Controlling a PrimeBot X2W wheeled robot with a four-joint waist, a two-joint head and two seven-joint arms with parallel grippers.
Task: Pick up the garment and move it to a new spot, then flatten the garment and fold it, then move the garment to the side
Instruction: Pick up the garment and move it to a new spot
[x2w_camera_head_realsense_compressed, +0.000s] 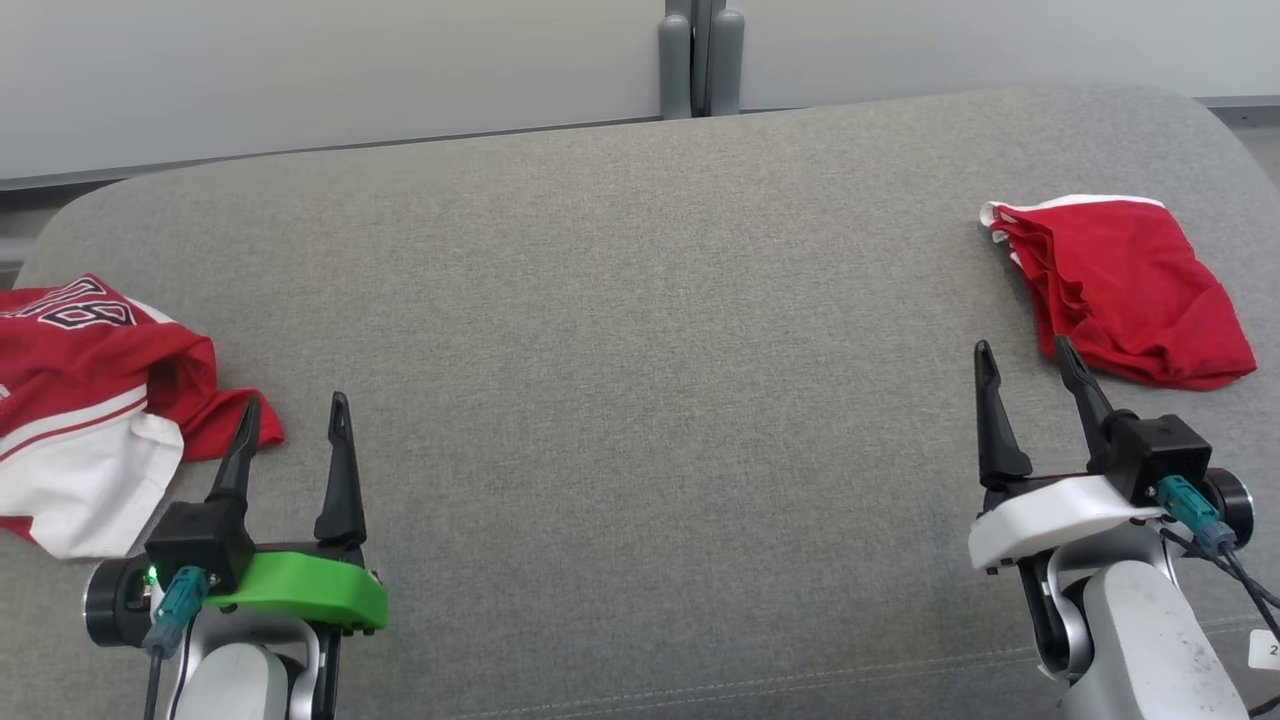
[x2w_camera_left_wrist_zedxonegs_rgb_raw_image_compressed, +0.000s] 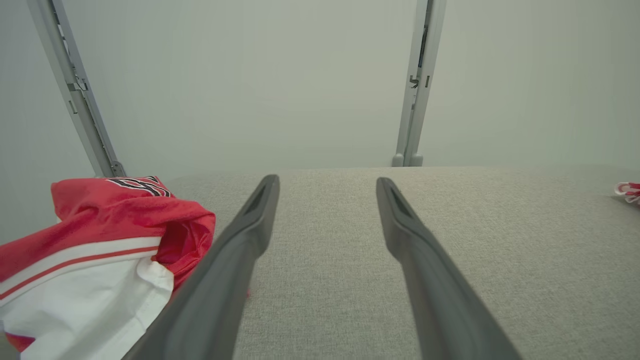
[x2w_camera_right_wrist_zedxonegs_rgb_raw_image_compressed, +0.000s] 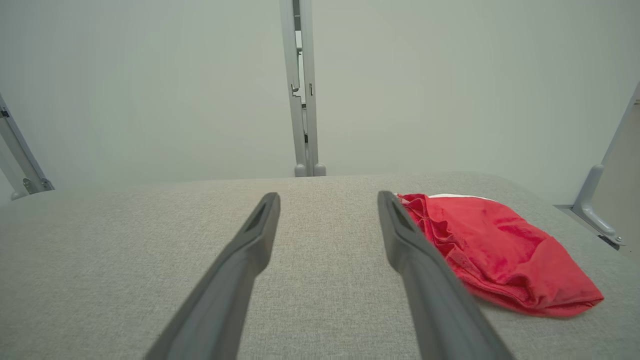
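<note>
The crumpled jersey (x2w_camera_head_realsense_compressed: 70, 380) lies just left of my left tool (x2w_camera_head_realsense_compressed: 295, 400), which is released and empty. My right tool (x2w_camera_head_realsense_compressed: 1025, 345), likewise released, stands well apart from the jersey.

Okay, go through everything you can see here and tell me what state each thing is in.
Jersey: crumpled in a heap, not flattened or folded.
Red garment: folded into a compact packet, lying on the cushion.
Left gripper: open, empty.
Right gripper: open, empty.
</note>
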